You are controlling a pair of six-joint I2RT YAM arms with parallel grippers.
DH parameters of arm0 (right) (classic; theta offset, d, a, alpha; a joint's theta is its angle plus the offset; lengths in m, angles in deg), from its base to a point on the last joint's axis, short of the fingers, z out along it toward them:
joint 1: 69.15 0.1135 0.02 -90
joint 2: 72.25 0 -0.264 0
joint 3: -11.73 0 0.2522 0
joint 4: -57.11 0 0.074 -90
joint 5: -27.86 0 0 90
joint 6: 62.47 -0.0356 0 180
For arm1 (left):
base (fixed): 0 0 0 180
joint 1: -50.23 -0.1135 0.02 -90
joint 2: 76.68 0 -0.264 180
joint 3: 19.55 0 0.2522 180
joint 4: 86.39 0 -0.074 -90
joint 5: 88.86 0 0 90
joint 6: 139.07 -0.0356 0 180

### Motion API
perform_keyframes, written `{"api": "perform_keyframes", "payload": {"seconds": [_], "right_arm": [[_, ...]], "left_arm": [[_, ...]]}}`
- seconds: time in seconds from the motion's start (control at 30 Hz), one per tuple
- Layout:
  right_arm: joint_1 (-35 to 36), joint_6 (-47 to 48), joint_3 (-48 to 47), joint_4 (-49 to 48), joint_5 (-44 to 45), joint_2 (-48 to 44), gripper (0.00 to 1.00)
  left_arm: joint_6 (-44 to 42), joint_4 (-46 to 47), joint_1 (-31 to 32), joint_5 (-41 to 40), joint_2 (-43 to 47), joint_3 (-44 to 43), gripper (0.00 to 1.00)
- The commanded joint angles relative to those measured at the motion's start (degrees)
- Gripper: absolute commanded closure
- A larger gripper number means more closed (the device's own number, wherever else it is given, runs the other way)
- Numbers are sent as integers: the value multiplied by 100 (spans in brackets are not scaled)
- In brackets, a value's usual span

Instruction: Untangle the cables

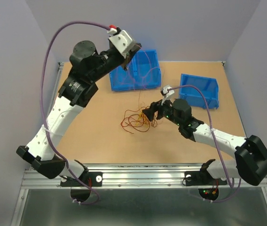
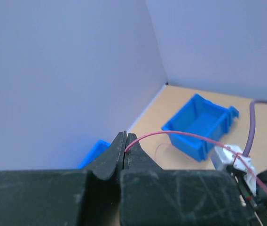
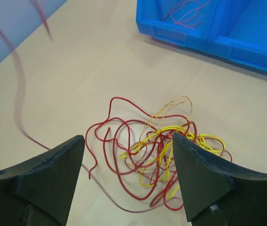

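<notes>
The cables lie as a loose tangle of red, yellow and orange wires on the wooden table. My right gripper hovers just above the tangle, open, with nothing between its fingers; from above the right gripper is at the tangle's right edge. My left gripper is shut on one thin red wire. The left gripper is raised high over the left blue bin. The held wire runs down to the tangle and shows blurred in the right wrist view.
A blue bin stands at the back centre, with a few thin red wires inside it. A second blue bin stands at the back right, behind my right arm. Pale walls close in the table's sides and back.
</notes>
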Motion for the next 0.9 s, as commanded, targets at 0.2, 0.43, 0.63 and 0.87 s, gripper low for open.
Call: {"api": "perform_keyframes", "payload": {"seconds": [0.2, 0.43, 0.63, 0.87], "right_arm": [[52, 54, -994, -614, -551, 981, 17], [52, 45, -986, -614, -464, 973, 16], [52, 80, -757, -614, -173, 640, 16], [52, 133, -555, -605, 55, 349, 16]], "left_arm": [[123, 136, 27, -2834, -408, -2110, 100], [-422, 954, 18, -3794, -1021, -2119, 100], [-1090, 1059, -17, -4532, -1980, -2804, 100], [-1635, 1709, -193, -4885, -2824, -3332, 100]]}}
